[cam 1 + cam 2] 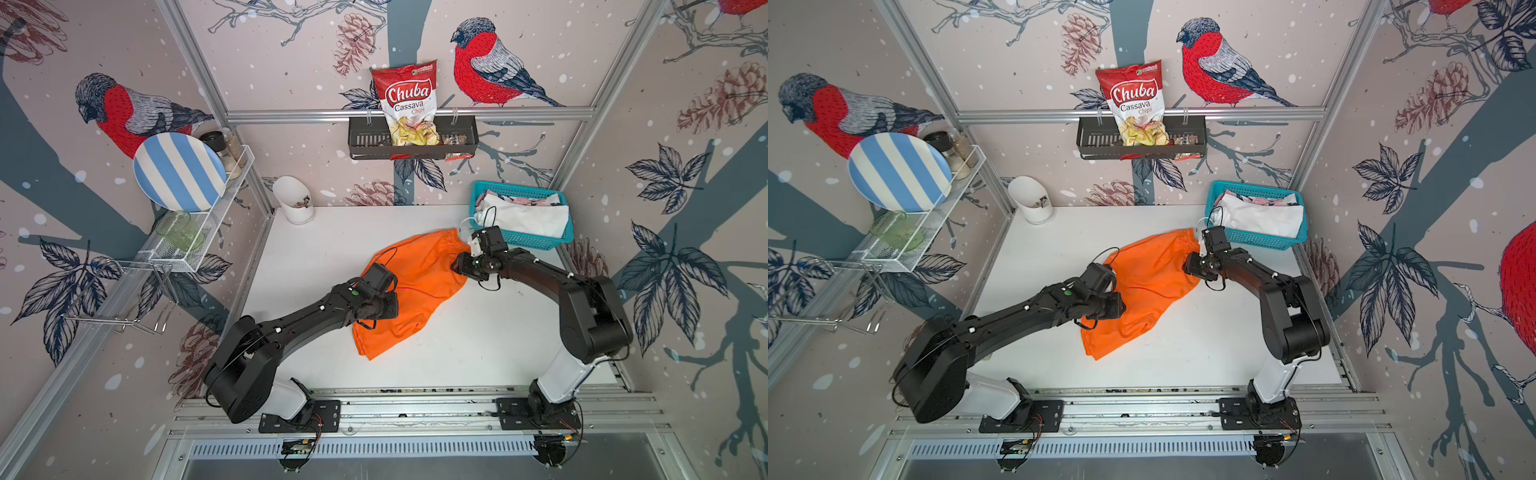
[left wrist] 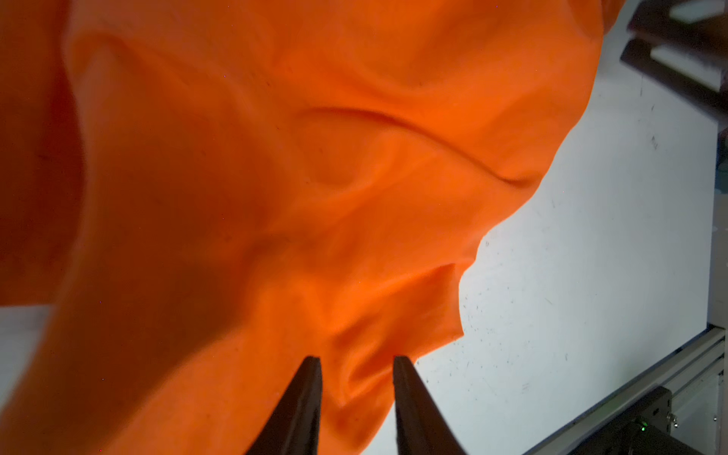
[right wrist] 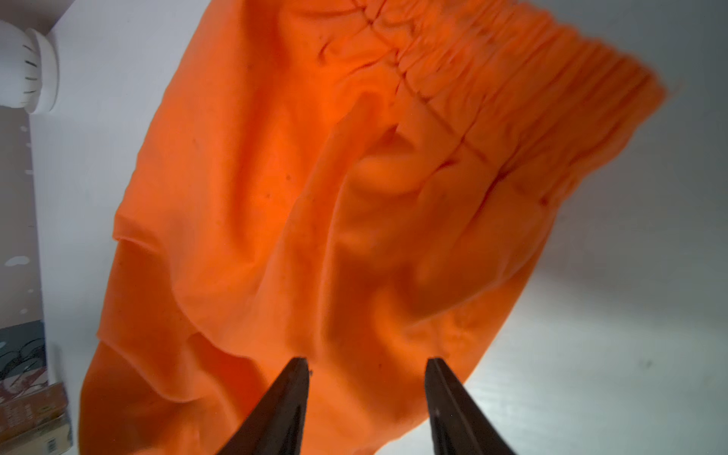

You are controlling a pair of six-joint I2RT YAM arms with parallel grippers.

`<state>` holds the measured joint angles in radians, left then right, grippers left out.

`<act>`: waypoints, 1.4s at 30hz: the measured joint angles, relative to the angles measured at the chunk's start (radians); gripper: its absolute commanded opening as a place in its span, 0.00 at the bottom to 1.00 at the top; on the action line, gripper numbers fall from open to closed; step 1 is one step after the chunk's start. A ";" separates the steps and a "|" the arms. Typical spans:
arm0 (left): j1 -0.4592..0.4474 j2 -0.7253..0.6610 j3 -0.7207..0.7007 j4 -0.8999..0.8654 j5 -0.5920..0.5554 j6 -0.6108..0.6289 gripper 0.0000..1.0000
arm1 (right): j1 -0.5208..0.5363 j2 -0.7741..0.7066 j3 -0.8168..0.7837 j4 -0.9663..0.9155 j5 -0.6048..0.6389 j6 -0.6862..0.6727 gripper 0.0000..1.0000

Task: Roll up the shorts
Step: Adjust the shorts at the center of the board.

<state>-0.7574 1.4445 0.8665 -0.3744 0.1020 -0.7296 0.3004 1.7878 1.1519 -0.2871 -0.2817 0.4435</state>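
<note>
The orange shorts lie rumpled on the white table, gathered waist toward the back right and legs toward the front left. My left gripper sits over their left side, open, with nothing between its fingers. My right gripper hovers open at the shorts' right edge just below the waistband. The white shorts and a bit of the pink printed shorts lie in the teal basket.
The teal basket stands at the table's back right, close behind my right arm. A white cup stands at the back left. A wire shelf with a striped plate hangs on the left wall, and a black rack with a chips bag on the back wall.
</note>
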 measured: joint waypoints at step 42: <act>0.227 0.127 0.108 -0.013 -0.098 0.051 0.35 | -0.033 -0.348 -0.316 -0.029 0.187 0.060 0.49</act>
<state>-0.5301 1.5715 0.9749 -0.3878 0.0036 -0.6788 0.2676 1.4403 0.8360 -0.3161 -0.0952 0.5034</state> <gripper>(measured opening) 0.350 0.486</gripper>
